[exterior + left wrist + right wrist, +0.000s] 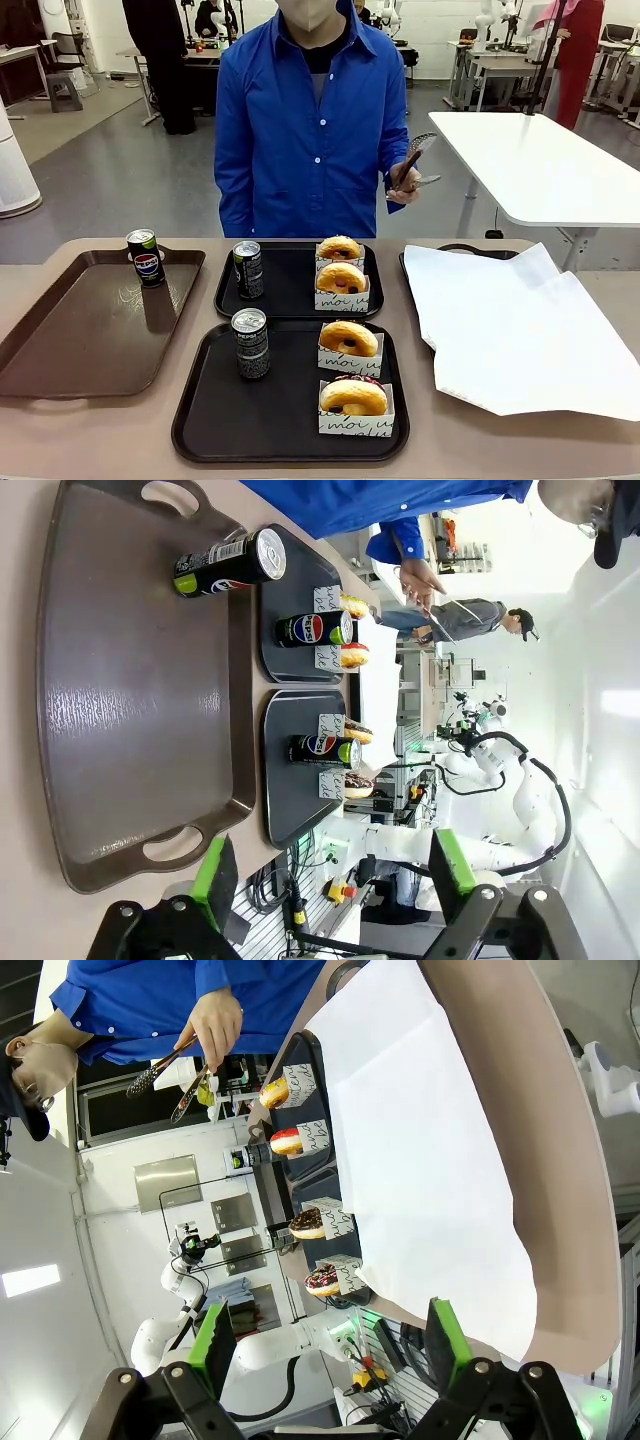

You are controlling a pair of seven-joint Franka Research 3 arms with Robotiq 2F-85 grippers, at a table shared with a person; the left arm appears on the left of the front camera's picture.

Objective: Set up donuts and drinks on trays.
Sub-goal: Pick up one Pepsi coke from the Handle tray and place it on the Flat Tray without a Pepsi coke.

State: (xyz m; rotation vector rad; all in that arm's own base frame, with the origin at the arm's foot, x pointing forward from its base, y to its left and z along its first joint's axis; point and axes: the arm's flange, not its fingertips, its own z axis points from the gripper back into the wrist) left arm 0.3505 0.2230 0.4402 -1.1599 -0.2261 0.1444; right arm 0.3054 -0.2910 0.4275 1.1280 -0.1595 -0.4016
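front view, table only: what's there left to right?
brown tray → Pepsi can standing on its far right corner → two black trays, one behind the other, each with a can and two sleeved donuts → white paper sheets

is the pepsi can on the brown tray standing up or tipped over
Upright. In the front view the Pepsi can stands on its base at the brown tray's far corner, silver top facing up.
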